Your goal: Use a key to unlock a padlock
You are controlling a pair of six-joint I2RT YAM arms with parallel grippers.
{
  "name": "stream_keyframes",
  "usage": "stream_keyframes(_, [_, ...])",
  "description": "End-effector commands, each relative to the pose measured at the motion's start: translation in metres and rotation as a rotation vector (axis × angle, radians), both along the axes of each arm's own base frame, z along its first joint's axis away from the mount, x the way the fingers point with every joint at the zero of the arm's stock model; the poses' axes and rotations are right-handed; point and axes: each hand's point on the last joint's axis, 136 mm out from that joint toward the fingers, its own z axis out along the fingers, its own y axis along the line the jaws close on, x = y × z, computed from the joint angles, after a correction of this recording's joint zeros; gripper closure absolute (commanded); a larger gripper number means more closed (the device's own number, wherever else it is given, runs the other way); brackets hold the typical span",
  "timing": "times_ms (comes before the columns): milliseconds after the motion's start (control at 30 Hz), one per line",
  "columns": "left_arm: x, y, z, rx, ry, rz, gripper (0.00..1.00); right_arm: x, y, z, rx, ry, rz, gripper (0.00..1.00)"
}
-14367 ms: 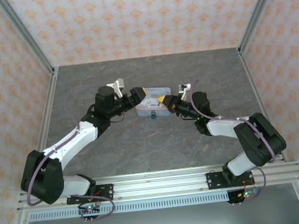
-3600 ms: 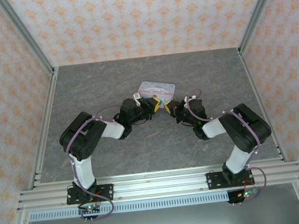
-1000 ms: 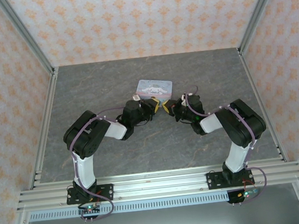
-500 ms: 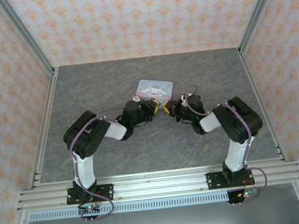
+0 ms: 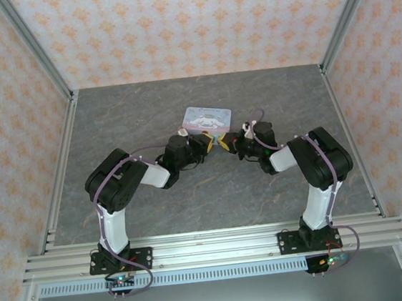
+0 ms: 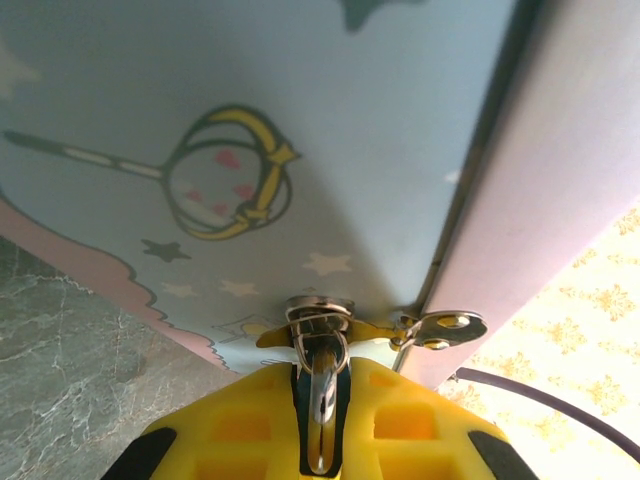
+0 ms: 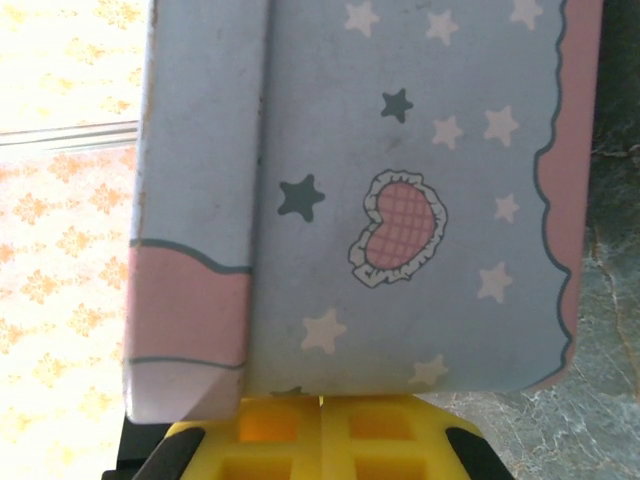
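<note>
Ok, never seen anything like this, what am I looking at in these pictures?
Two robot arms, left and right, are bolted to a table. The wide picture looks down from above and behind them; each close-up comes from a wrist camera. A cartoon tin lies on the table. At its near edge the left gripper pinches a small shiny metal piece, maybe the key; the right gripper is shut, close by the tin.
</note>
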Motion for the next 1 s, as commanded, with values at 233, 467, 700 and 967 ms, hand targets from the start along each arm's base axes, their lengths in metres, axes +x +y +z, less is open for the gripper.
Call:
stream_keyframes(233, [-0.033, -0.042, 0.078, -0.181, -0.145, -0.200, 1.00, 0.015, 0.002, 0.005, 0.090, 0.000, -0.052, 1.00])
stream_keyframes(467, [-0.030, -0.040, 0.097, -0.234, -0.164, -0.175, 1.00, 0.017, 0.001, 0.017, 0.156, 0.016, -0.085, 1.00])
stream_keyframes(700, [-0.031, -0.041, 0.104, -0.237, -0.176, -0.176, 1.00, 0.020, 0.004, 0.028, 0.200, 0.009, -0.092, 1.00])
stream_keyframes(967, [-0.031, -0.045, 0.093, -0.220, -0.159, -0.187, 1.00, 0.017, 0.023, 0.049, 0.209, -0.025, -0.054, 1.00])
